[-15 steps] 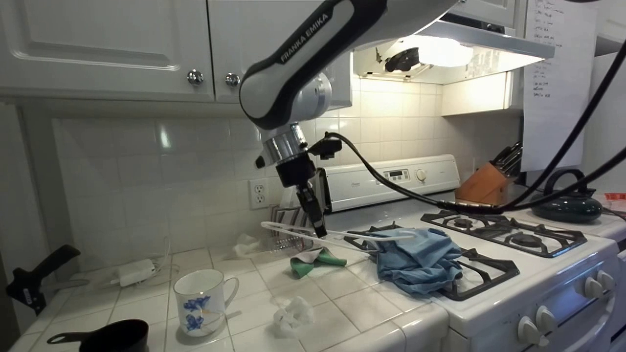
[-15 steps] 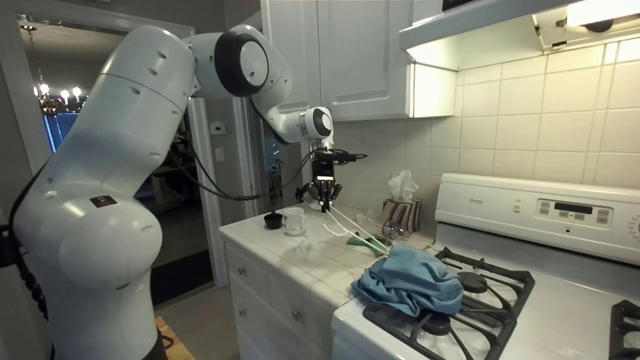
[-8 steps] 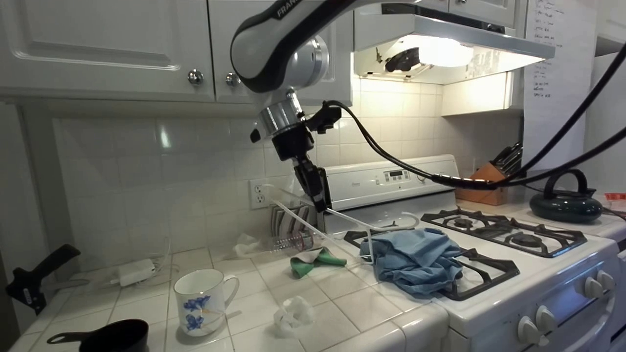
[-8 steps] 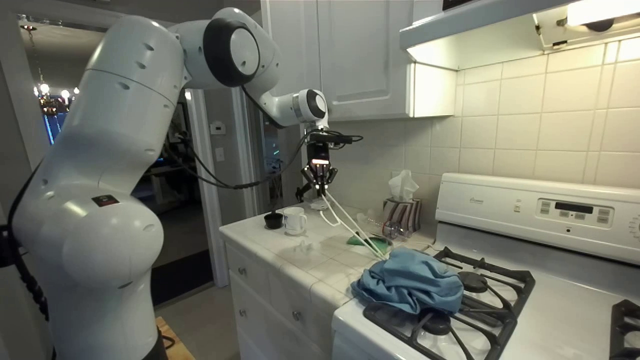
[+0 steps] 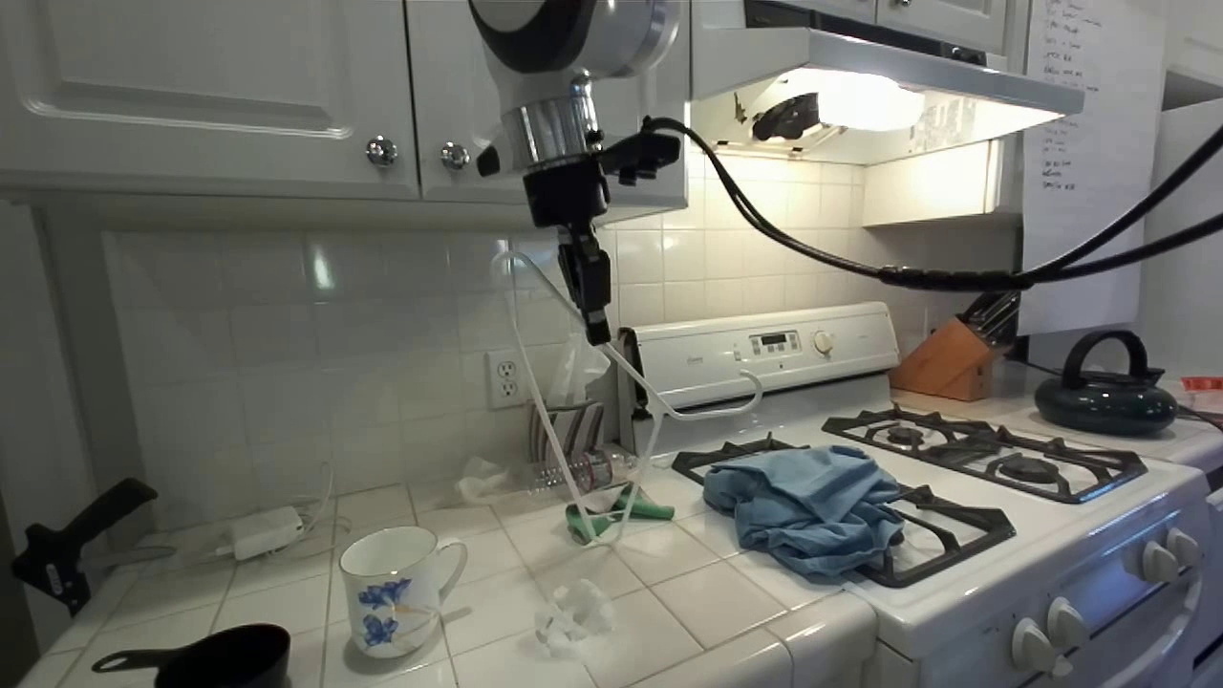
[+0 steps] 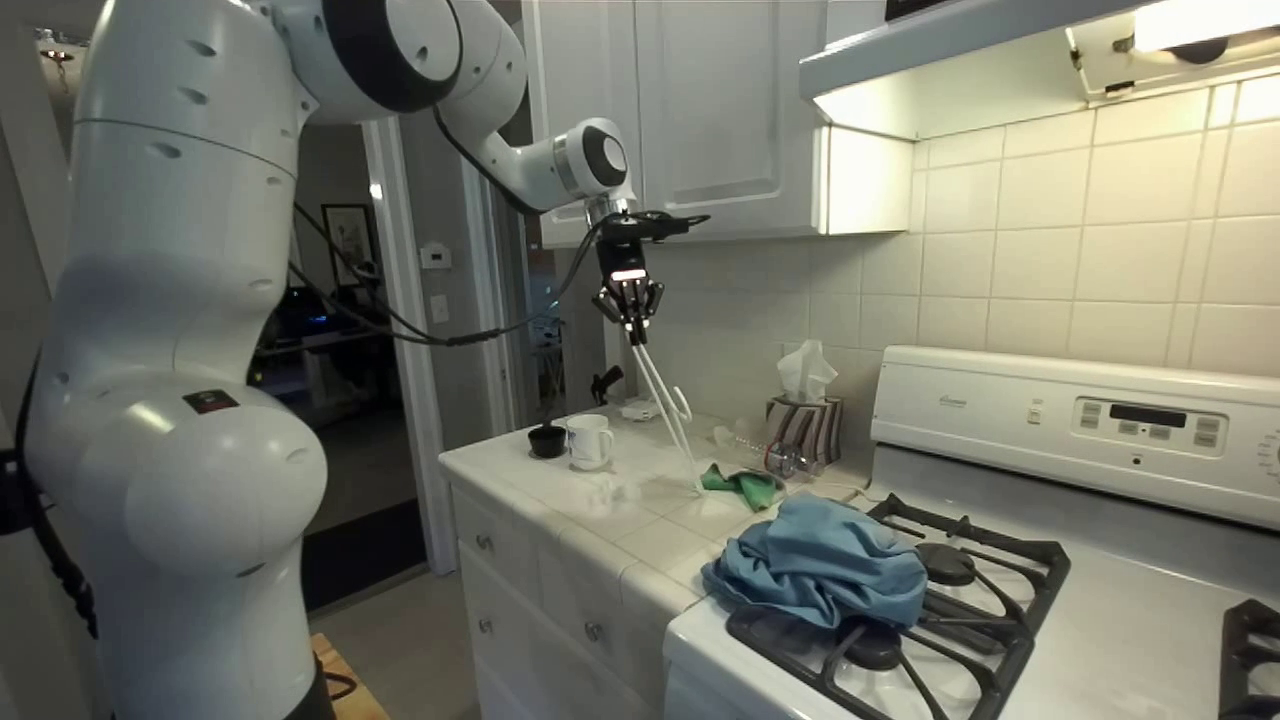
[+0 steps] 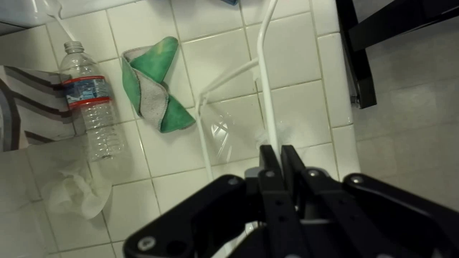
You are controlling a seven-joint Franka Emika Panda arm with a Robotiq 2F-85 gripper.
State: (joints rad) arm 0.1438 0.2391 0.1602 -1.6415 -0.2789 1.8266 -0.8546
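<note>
We get black pan (image 5: 225,659) cut off at near left in an exterior view, bottom inside mug (image 5: 392,597) hidden, tissue (image 6: 806,374) poking from far striped box (image 6: 826,430), gripper (image 7: 277,150) pinching white hanger (image 7: 269,107).

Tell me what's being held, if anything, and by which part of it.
The end effector holds a white hanger by one sloping shoulder bar, partway along it.

White rounded arm (image 6: 180,250), black-ringed joints (image 6: 415,40), black cables (image 5: 955,279); black jaws (silver screws (image 7: 146,243) showing).
</note>
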